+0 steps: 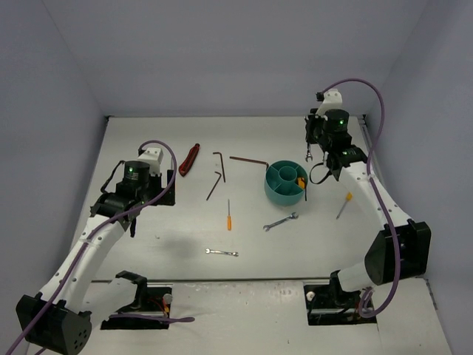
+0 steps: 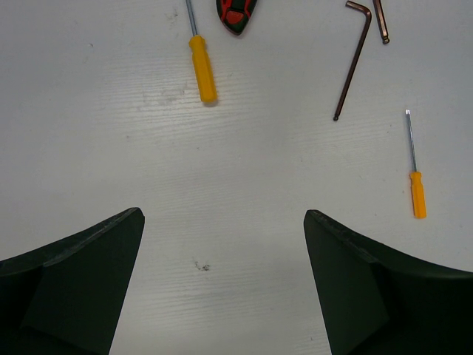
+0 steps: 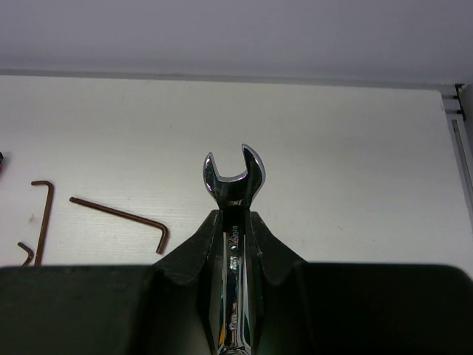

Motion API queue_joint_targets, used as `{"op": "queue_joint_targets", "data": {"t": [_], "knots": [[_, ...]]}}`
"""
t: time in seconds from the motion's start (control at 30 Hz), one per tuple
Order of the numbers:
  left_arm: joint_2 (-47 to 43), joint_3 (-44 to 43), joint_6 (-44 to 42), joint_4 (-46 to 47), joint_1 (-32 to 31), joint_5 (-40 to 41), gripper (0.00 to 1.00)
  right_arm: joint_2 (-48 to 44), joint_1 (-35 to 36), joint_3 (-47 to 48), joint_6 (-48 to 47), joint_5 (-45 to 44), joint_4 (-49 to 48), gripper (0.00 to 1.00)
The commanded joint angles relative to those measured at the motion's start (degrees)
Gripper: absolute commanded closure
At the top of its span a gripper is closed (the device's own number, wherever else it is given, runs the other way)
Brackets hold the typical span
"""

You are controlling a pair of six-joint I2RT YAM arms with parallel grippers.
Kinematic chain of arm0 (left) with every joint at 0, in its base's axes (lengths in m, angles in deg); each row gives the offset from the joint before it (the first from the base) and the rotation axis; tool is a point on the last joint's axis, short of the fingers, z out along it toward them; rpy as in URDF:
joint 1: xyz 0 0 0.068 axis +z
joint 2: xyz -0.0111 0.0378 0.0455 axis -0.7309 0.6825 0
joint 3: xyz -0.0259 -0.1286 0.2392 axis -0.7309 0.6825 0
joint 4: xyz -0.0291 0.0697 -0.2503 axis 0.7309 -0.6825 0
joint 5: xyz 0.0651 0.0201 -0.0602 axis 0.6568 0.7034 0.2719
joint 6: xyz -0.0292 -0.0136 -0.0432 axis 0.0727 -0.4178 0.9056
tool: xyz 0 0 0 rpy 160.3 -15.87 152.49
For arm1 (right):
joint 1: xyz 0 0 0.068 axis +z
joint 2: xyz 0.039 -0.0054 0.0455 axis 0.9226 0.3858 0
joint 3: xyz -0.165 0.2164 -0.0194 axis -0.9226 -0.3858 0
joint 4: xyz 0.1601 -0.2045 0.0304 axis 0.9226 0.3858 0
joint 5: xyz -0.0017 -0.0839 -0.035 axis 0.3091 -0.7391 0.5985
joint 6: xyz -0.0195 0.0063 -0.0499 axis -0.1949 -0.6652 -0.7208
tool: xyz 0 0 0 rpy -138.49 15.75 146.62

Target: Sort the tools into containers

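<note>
The teal tub [image 1: 285,181] stands right of centre, with a small yellow thing [image 1: 301,182] in one compartment. My right gripper [image 1: 309,150] is just beyond the tub's far right rim. It is shut on a silver wrench [image 3: 233,177] and holds it upright, open end forward, above the table [image 3: 234,214]. My left gripper [image 1: 164,194] is open and empty over bare table [image 2: 222,214]. Ahead of it lie an orange-handled screwdriver [image 2: 202,63], the red-and-black tool [image 2: 236,11] and a hex key [image 2: 353,55].
Two more wrenches [image 1: 281,221] [image 1: 222,253] lie on the near table. A thin orange screwdriver [image 1: 229,214] lies mid-table and another [image 1: 344,205] right of the tub. Three hex keys [image 1: 219,164] [image 1: 213,185] [image 1: 248,160] lie left of the tub. Walls close in the table.
</note>
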Motion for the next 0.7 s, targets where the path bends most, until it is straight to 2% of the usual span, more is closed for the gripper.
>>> {"op": "queue_joint_targets", "data": {"t": [0.0, 0.27, 0.67], "knots": [[-0.08, -1.10, -0.25, 2.18, 0.43, -0.63, 0.13, 1.30, 2.21, 0.63, -2.87, 3.59, -13.01, 1.00], [0.36, -0.84, -0.54, 2.56, 0.43, -0.63, 0.13, 3.39, 4.34, -2.28, -3.40, 3.20, -18.92, 1.00], [0.31, -0.93, -0.73, 3.09, 0.43, -2.28, 0.13, -2.66, 9.38, -9.44, -3.52, 6.57, -19.47, 1.00]]}}
